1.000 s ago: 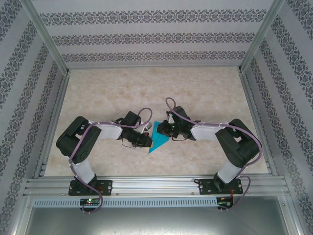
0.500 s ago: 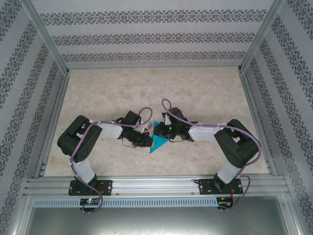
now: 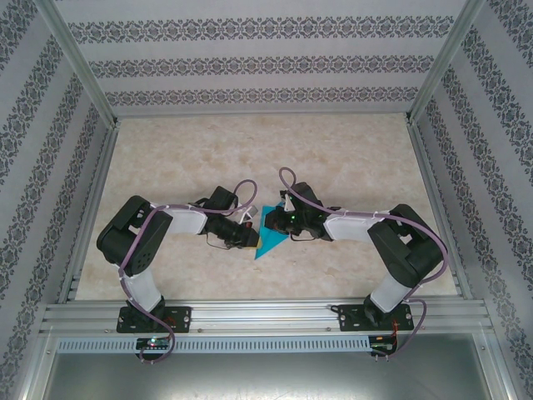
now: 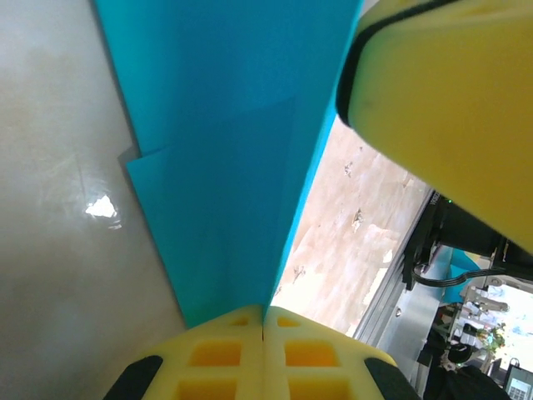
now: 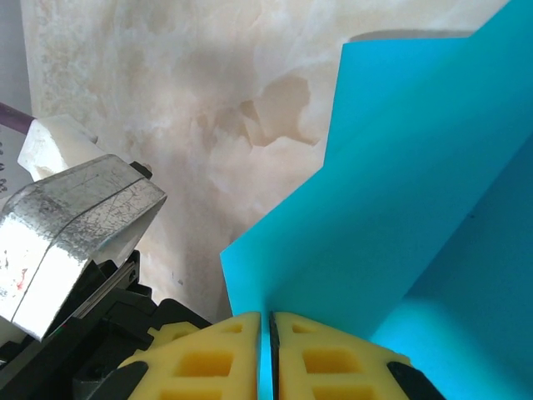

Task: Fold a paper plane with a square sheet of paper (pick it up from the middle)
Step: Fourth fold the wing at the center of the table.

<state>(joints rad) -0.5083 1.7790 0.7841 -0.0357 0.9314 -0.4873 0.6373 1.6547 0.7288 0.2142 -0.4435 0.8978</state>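
The square sheet of paper [image 3: 271,237] is teal-blue and folded into a pointed wedge, its tip toward the near edge. It is held just above the table between both arms. My left gripper [image 3: 252,237] is shut on its left edge. In the left wrist view the yellow fingertips [image 4: 233,333] meet on the paper [image 4: 225,150], where a crease and a layered flap show. My right gripper [image 3: 276,222] is slightly open around the upper right edge. In the right wrist view the paper [image 5: 400,217] rises from between its slightly parted pads [image 5: 225,342].
The marbled tabletop [image 3: 250,150] lies all around, fenced by aluminium rails [image 3: 266,310] and patterned walls. The right gripper's yellow finger [image 4: 441,100] sits close over the paper in the left wrist view. The left arm's metal wrist part [image 5: 75,225] sits close beside the right gripper.
The right gripper has moved only very slightly, and the wedge looks about the same. The left arm has barely moved. Both grips are unchanged.
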